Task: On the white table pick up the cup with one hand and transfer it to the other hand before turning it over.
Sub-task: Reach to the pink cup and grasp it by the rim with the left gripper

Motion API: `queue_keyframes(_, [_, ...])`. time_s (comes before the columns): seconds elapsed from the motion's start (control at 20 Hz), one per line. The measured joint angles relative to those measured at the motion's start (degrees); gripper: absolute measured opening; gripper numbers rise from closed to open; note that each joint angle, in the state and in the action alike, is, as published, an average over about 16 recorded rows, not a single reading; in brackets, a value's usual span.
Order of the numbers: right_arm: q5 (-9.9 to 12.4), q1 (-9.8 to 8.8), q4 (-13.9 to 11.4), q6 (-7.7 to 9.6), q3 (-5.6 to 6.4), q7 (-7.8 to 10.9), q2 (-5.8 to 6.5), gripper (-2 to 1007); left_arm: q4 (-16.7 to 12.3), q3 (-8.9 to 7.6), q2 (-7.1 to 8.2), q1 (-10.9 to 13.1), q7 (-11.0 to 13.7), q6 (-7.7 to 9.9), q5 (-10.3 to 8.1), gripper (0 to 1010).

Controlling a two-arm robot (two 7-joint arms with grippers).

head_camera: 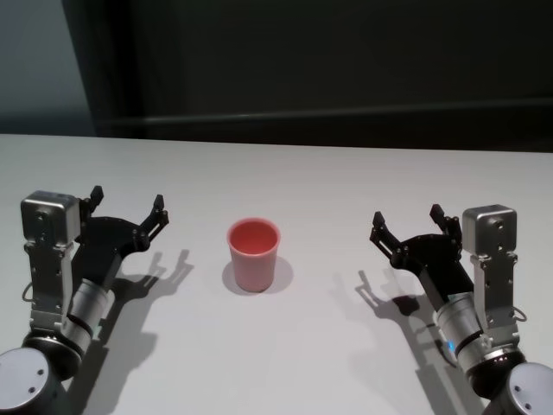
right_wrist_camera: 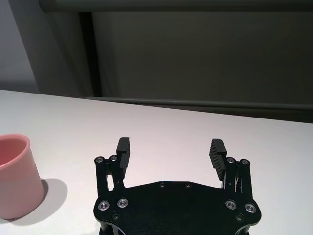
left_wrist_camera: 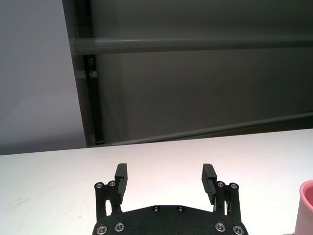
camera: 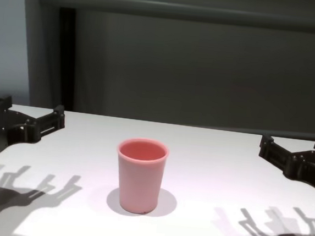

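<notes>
The pink cup (head_camera: 254, 253) stands upright, mouth up, in the middle of the white table (head_camera: 302, 181); the chest view shows the cup (camera: 140, 174) too. My left gripper (head_camera: 127, 206) hovers open to its left, well apart from it, with nothing between its fingers (left_wrist_camera: 121, 179). To the cup's right my right gripper (head_camera: 406, 219) is open and empty at about the same distance. The right wrist view has the cup (right_wrist_camera: 14, 175) off to one side of the open gripper (right_wrist_camera: 171, 149). In the left wrist view only an edge of the cup (left_wrist_camera: 305, 205) shows.
A dark wall with a horizontal rail (camera: 183, 10) stands behind the table's far edge. The arms' shadows (camera: 24, 186) fall on the near tabletop at both sides.
</notes>
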State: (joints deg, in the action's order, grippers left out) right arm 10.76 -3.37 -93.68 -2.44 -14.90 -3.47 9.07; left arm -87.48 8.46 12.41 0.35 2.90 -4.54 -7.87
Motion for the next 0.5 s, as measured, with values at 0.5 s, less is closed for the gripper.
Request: queue_keyframes(0.5, [0.00, 0.00, 0.00, 0.00, 0.00, 0.00, 0.00, 1002, 0.00, 0.00, 0.00, 0.00, 0.00, 0.00, 0.00, 1001])
